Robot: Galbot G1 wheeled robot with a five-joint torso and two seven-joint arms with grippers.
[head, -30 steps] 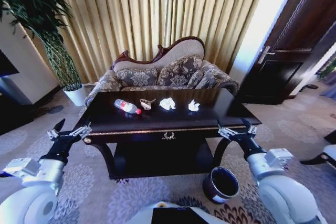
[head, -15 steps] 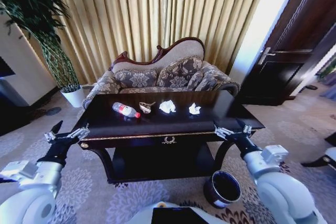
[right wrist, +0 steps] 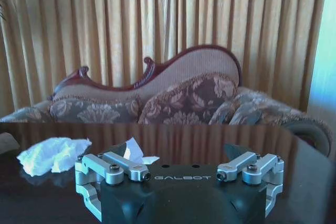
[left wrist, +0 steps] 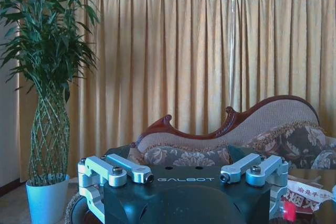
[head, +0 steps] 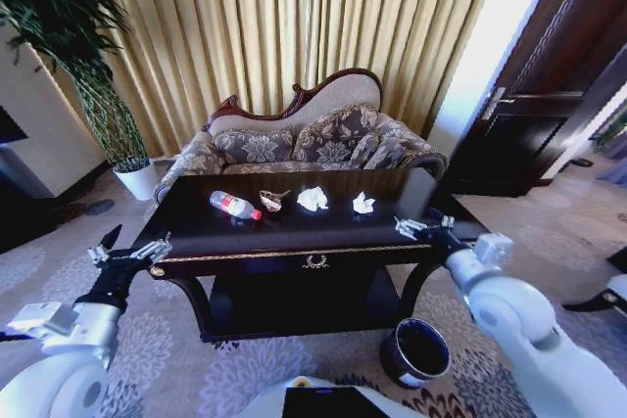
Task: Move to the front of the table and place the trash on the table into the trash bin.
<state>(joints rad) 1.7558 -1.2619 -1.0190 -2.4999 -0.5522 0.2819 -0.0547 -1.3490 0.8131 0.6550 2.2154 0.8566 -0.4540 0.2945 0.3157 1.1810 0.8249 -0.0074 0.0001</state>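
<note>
The robot faces the tabletop, and the reach for trash begins. The right gripper hangs over the near right edge, jaws open and empty; a crumpled tissue lies just beyond them, so the next move calls for advancing over it. The left gripper, jaws open, waits off the left corner. The trash bin stands on the floor below the right arm.

Bottle mostly hidden behind left claw in left wrist view; 1 tissue half hidden behind right claw.
</note>
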